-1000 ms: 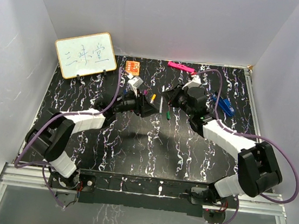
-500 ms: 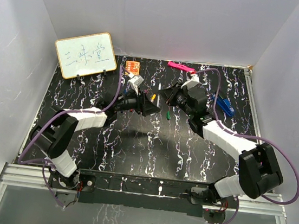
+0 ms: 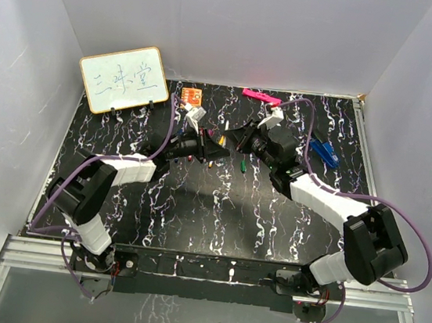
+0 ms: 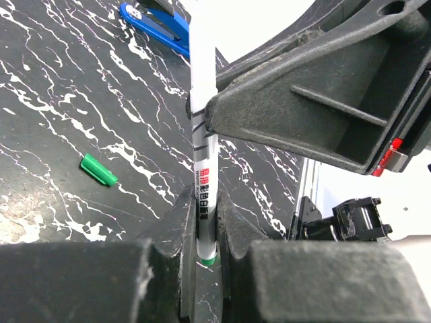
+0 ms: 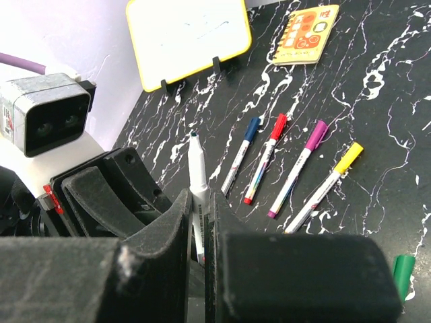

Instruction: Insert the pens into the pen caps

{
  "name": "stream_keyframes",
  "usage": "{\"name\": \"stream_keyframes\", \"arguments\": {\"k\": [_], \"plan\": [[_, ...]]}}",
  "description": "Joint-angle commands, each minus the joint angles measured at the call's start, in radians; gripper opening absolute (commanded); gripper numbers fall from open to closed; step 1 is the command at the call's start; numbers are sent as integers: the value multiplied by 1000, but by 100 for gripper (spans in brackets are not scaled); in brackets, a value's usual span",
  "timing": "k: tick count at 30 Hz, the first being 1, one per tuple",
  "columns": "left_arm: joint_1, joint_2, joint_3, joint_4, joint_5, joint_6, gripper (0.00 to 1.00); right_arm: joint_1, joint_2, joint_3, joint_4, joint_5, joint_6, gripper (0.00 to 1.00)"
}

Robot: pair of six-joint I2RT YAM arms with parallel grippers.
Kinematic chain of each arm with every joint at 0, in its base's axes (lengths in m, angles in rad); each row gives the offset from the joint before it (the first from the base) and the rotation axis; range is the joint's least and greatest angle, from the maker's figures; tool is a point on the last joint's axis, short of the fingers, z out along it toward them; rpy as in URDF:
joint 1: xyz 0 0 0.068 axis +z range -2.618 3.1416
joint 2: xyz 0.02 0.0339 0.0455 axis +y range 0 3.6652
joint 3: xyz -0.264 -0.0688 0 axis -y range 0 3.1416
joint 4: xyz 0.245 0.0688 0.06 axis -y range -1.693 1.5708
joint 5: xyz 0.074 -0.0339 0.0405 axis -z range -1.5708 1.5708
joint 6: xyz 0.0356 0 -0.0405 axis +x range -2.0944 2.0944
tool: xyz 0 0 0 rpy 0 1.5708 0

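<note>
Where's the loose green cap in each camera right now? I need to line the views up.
Top external: green cap near picture centre, slightly right.
Left wrist: left of centre, to the left of the white pen.
Right wrist: near the lower right edge.
Shared landmark: that white pen, clamped by left tool and right tool, upright in both wrist views.

— Where is everything sitting?
— The board [image 3: 123, 79] stands at the far left, with a notepad [image 3: 190, 95] just right of it. Four pens [image 5: 266, 158] lie side by side, nearer than the notepad. A loose cap [image 3: 243, 166] lies right of them.
— And the rest?
— A bar [image 3: 259, 96] lies at the far edge and a clip [image 3: 324, 151] on the right. One more pen [image 4: 202, 134] spans between my left gripper [image 4: 202, 222] and my right gripper [image 5: 200, 215], mid-scene.
</note>
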Motion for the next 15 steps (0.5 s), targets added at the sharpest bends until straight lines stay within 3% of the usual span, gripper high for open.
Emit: {"name": "stream_keyframes", "arguments": {"k": [1, 5, 9, 15], "plan": [[-3, -8, 16, 50, 13, 7, 0, 3, -5, 4, 43, 17, -11, 0], [-4, -15, 24, -12, -5, 30, 0, 5, -23, 5, 27, 23, -46, 2], [-3, -35, 21, -116, -38, 71, 0, 5, -76, 1, -24, 105, -107, 22], [-5, -89, 28, -380, -142, 169, 0, 5, -157, -33, -103, 295, -192, 27]]}}
